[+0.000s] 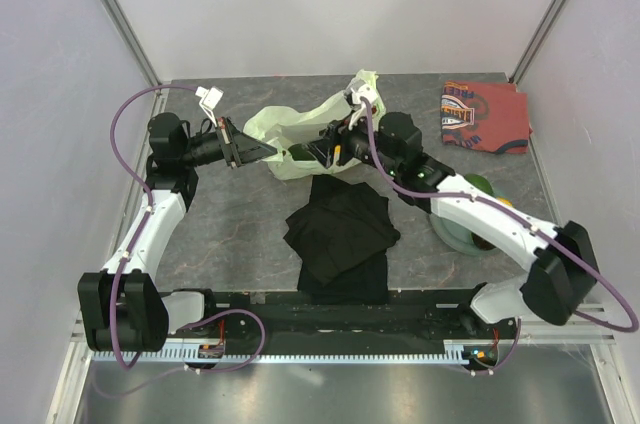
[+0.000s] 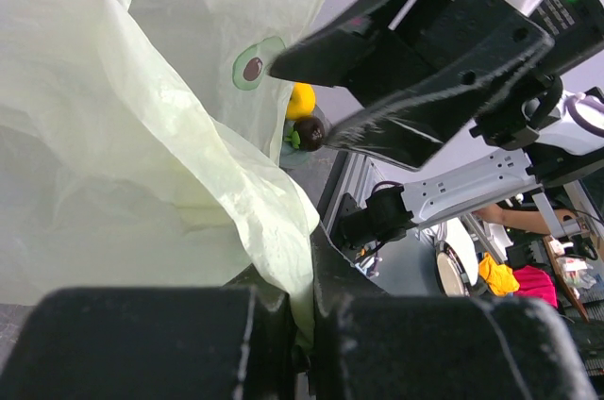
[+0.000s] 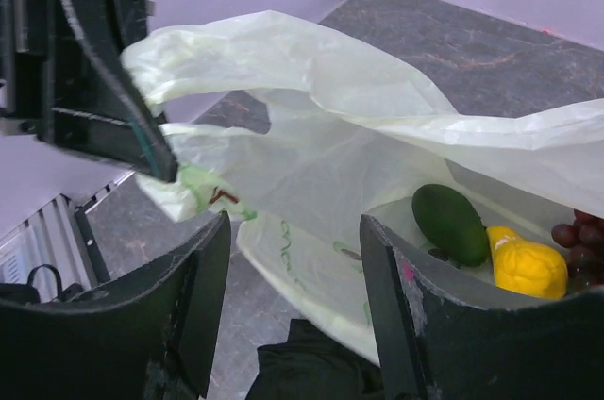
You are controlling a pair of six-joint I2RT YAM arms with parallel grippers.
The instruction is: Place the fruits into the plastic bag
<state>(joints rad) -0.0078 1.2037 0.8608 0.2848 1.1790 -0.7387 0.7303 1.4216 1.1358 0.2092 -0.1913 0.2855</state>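
1. The plastic bag (image 1: pixel 285 134) lies crumpled at the middle back of the table (image 1: pixel 220 234). In the top view its mouth opens upward.
2. The right wrist view looks into that mouth. A green fruit (image 3: pixel 451 223) rests on the bag's floor, with a yellow fruit (image 3: pixel 527 266) touching it at 4 o'clock. A grape bunch (image 3: pixel 578 235) sits just beyond at 3 o'clock, partly cut off by the frame.
3. In the left wrist view a dark round fruit (image 2: pixel 309 133) shows past the bag's edge. I cannot tell whether it is inside the bag.
4. The left gripper (image 1: pixel 258 149) is at the bag's 9 o'clock side. It is clamped on the rim, with the thin film pinched between its fingers and the upper lip held up off the table.
5. The right gripper (image 3: pixel 294 228) is at the bag's 3 o'clock side, right at the mouth. Its fingers (image 3: pixel 203 306) are apart and grip nothing.
6. A black cloth (image 1: pixel 340 234) lies at 6 o'clock from the bag, touching the bag's lower edge.
7. A plate (image 1: pixel 455 234) sits at 4 o'clock from the bag, partly hidden under the right arm.
8. A red cloth (image 1: pixel 485 116) lies at 2 o'clock, well apart, near the far right corner.
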